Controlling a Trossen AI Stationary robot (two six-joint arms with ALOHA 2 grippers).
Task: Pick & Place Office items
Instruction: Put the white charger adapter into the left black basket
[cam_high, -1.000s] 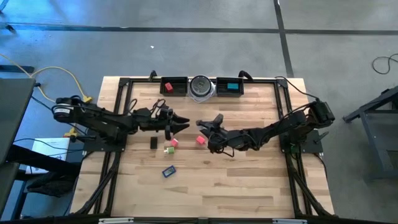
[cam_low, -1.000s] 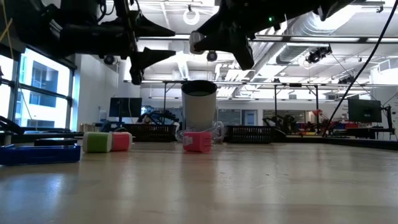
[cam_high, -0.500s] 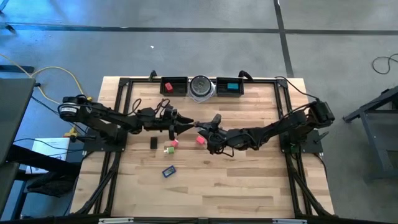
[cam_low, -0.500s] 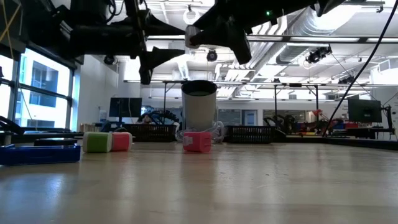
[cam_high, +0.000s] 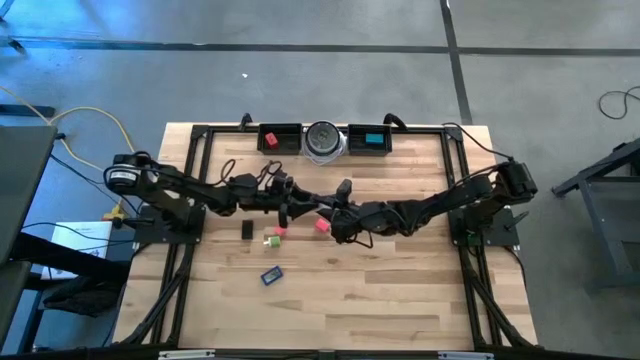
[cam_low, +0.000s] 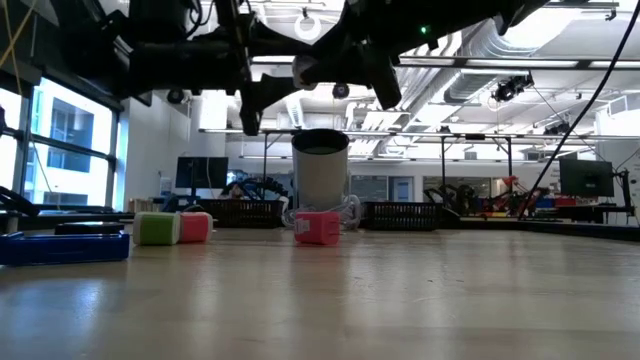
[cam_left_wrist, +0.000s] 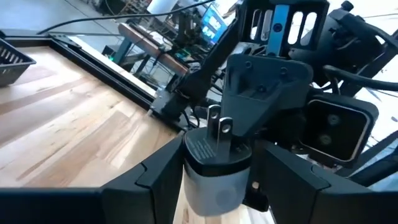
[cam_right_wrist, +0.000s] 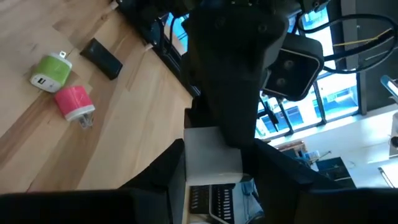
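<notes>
A white plug charger (cam_left_wrist: 217, 171) hangs above the table's middle, and my right gripper (cam_right_wrist: 211, 168) is shut on it. My left gripper (cam_left_wrist: 217, 186) faces it from the table's left. It is open, with a finger on either side of the charger's body; I cannot tell whether they touch it. In the high view the two grippers, left (cam_high: 303, 206) and right (cam_high: 330, 213), meet nose to nose. On the table below lie a pink block (cam_high: 322, 225), a second pink block (cam_high: 281, 229), a green cube (cam_high: 270, 240), a black bar (cam_high: 247, 230) and a blue flat piece (cam_high: 271, 275). My right gripper pinches the white charger's body (cam_right_wrist: 211, 152) between its two fingers. The fingers lie about level and come from the table's right. The charger is lifted clear of the table, and its two prongs (cam_left_wrist: 217, 124) show at the end toward my left gripper.
At the far edge stand two black trays, one (cam_high: 290, 147) with a red block (cam_high: 270, 140), one (cam_high: 352, 146) with a teal block (cam_high: 373, 139). A round silver-grey disc (cam_high: 323, 140) stands between them. The bare wood near the front edge (cam_high: 350, 310) is free room.
My left gripper has moved toward the table's right, up to my right gripper. Its open fingers now stand on either side of the charger. My right gripper has stayed about where it was, still shut on the charger.
</notes>
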